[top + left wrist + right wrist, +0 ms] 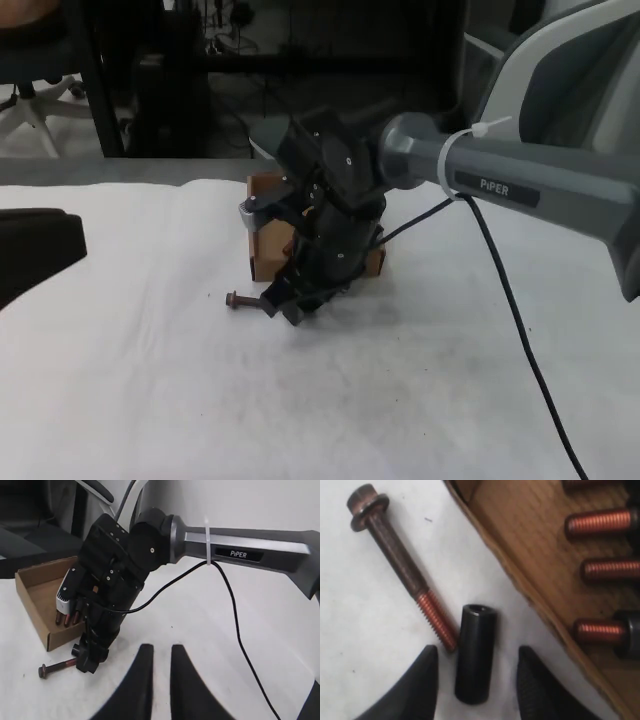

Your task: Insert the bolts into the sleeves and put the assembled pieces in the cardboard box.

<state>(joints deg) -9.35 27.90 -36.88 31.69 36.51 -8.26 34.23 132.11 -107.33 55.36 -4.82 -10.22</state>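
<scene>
A rusty bolt (400, 565) with a coppery threaded end lies on the white cloth, beside a black sleeve (475, 652). My right gripper (477, 652) is open, one finger on each side of the sleeve, low over the cloth. In the high view the right gripper (285, 305) hangs just in front of the cardboard box (262, 250), with the bolt (237, 299) to its left. The box (520, 565) holds several bolts with threaded ends (600, 522) showing. My left gripper (160, 650) is slightly open and holds nothing, some way from the bolt (55, 668) and the box (35, 605).
A white cloth (150, 400) covers the bench. A black cable (520, 330) trails from the right arm across the cloth. A dark part of an arm (35, 250) sits at the left edge. Chairs and desk legs stand beyond the bench.
</scene>
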